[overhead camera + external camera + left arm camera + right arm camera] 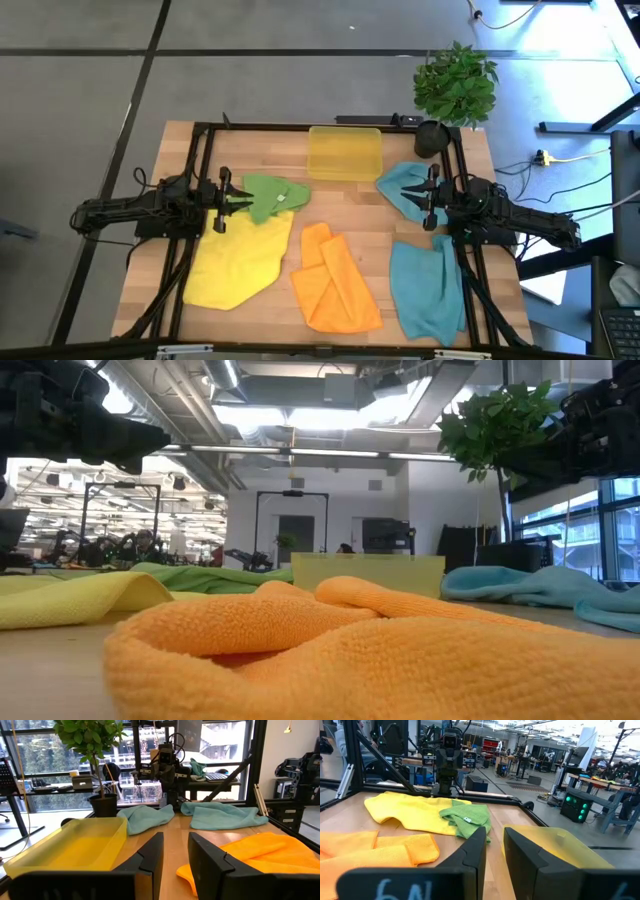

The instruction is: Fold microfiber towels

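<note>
Five soft microfiber towels (326,280) strewn crumpled and unfolded across the wooden table (360,215), presumably awaiting folding, with left gripper (228,192) above the green cloth (270,195) and right gripper (428,196) over a teal cloth (405,187), both empty, fingers slightly parted.

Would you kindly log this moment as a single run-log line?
stage: no towel picked up | left gripper: empty, slightly open, above green towel | right gripper: empty, slightly open, above far blue towel | yellow towel, orange towel: crumpled
</note>
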